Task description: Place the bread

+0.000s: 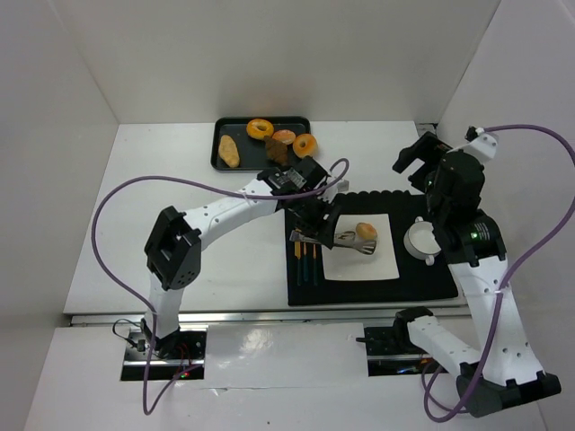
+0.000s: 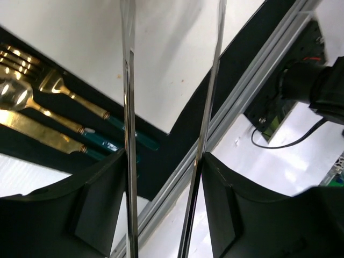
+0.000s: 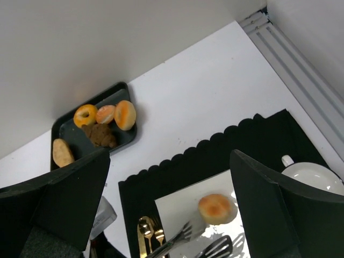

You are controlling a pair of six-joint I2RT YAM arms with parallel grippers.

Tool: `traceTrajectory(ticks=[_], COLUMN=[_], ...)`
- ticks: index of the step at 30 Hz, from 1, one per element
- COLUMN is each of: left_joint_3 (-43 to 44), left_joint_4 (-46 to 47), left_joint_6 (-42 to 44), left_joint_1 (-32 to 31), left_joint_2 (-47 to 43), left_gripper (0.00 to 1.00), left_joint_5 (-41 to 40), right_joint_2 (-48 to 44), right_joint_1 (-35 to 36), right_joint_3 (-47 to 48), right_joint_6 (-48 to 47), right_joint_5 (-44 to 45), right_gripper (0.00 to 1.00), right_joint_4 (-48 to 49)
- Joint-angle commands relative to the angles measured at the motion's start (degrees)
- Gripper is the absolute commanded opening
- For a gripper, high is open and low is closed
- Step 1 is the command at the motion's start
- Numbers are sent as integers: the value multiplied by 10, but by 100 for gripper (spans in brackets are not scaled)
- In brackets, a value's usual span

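The bread [image 1: 366,231] lies on the white plate [image 1: 382,265], so the left gripper [image 2: 164,172], its jaws pinching the tongs [image 1: 353,241], should lift them away gently without pushing it, while the right gripper [image 3: 172,177] hangs spread and empty.

Bright, even light; soft shadows on the white surface [image 1: 162,162]. Glare streaks the tongs [image 2: 128,107]; the left end effector [image 2: 164,166] looms dark, blurred.
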Motion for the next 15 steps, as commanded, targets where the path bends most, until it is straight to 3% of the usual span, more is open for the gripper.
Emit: traceTrajectory(ticks=[1,15], left_joint_3=[21,55], left_joint_4=[-31,-123], left_joint_6=[22,35], left_joint_1=[-4,29], left_joint_2=[-45,-121], left_gripper=[68,64], left_joint_5=[-33,-104], right_joint_2=[13,37], right_joint_1=[0,0], right_joint_3=[-2,-9], right_joint_6=[-1,-1], right_joint_5=[-2,-25], right_gripper=[99,99], right_joint_4=[4,20])
